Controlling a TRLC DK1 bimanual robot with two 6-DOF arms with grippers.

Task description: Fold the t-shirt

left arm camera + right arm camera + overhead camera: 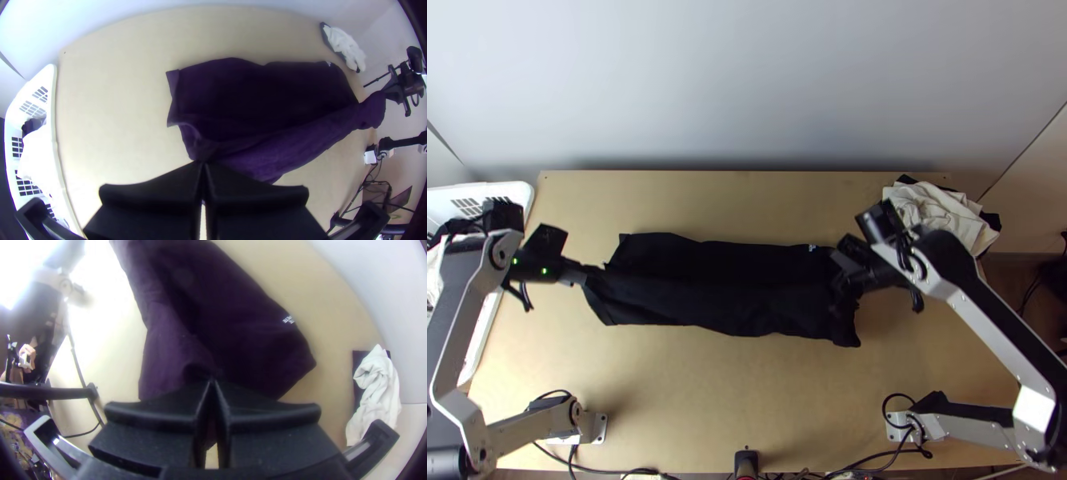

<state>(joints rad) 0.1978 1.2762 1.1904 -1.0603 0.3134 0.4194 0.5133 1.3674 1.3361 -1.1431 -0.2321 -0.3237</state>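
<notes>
Wall (747, 80): pale and softly lit in our top view, with a shadow band along its foot at twelve o'clock.
Worktop (691, 400): mild light, duller towards four o'clock.
T-shirt (731, 280): so dark we barely read its folds.
Left wrist view: bright; we see straight edges bow.
Right wrist view: white glare washes out part of the worktop; corners darken.

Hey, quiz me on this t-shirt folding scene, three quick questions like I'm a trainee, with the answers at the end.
1. Multiple choice: what does the left end effector grip? A) a white cloth B) the dark t-shirt C) a cable
2. True or false: the right end effector grips the t-shirt too.
3. Fill in: in the top view, the white basket stands toward the picture's ____ edge.

Key: 1 B; 2 true; 3 left
</notes>
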